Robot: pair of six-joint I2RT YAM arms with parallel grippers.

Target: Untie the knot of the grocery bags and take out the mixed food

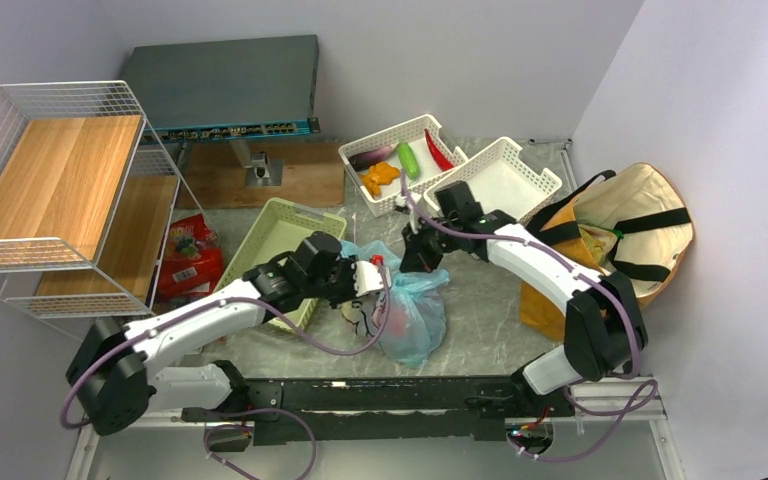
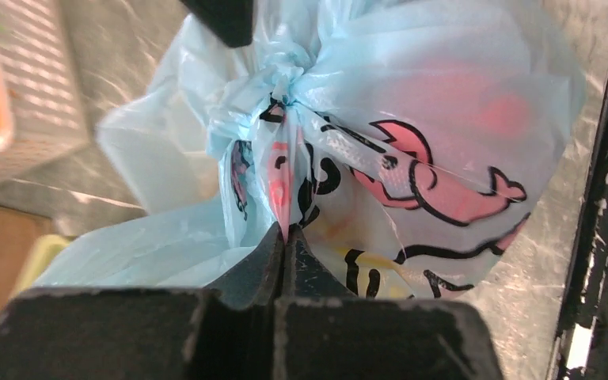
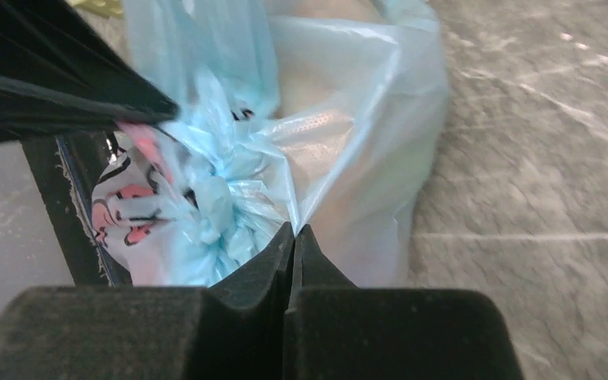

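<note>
1: Two bags noted. Which one is being handled, and where is it rel. to the grippers?
2: It's the light-blue bag (image 1: pixel 415 318), pinched btwn both. Its knot (image 2: pixel 285 67) is found just beyond the left gripper (image 2: pixel 285 237) tips and just ahead-left of the right gripper (image 3: pixel 294 231) tips. Well off to the R of the right gripper, the canvas tote (image 1: pixel 630 215) is left untouched.
1: Orientation of the blue one?
2: Long axis is run from the knot, at the gripper end, to the full belly, which is laid on the near side of both tips. A printed strand (image 2: pixel 279 178) is stretched straight from knot to L tips.
1: Jaws?
2: Both are closed tight on thin plastic: L on the printed strand under the knot, R on film beside the knot.
1: Arm pose?
2: L forearm is reached out rightward; R arm is bent at the elbow w/ forearm angled back leftward. Tips are faced toward each other across the knot, near but apart.
1: Contents?
2: Pink-red and yellowish shapes are seen through the film; can't be identified.
</note>
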